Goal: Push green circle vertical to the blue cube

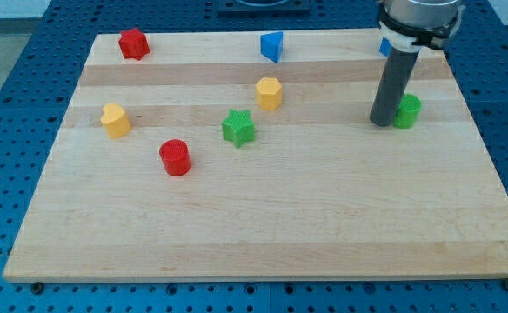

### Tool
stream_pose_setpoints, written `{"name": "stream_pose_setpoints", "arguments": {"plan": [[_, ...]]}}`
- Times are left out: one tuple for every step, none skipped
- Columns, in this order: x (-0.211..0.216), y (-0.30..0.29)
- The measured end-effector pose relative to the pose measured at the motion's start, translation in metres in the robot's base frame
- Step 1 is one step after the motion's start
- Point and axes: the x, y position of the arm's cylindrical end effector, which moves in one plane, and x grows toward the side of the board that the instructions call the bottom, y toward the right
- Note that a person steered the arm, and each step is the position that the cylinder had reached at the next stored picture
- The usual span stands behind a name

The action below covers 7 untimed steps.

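Note:
The green circle (408, 111) is a short green cylinder at the view's right, on the wooden board (263, 226). My tip (382, 123) rests on the board right beside it, touching or nearly touching its left side. The blue cube (384, 46) sits near the board's top edge, above the green circle; the rod and arm hide most of it, so only a small blue corner shows.
A blue triangular block (272, 45) lies at the top middle. A red star (133, 43) is at the top left. A yellow hexagon (270, 92), a green star (237, 128), a red cylinder (175, 157) and a yellow heart (115, 120) lie across the middle and left.

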Motion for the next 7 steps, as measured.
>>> {"name": "stream_pose_setpoints", "arguments": {"plan": [[-0.006,-0.004],[-0.012,-0.007],[-0.012,-0.001],[-0.012,0.01],[-0.012,0.024],[-0.012,0.03],[-0.012,0.03]]}}
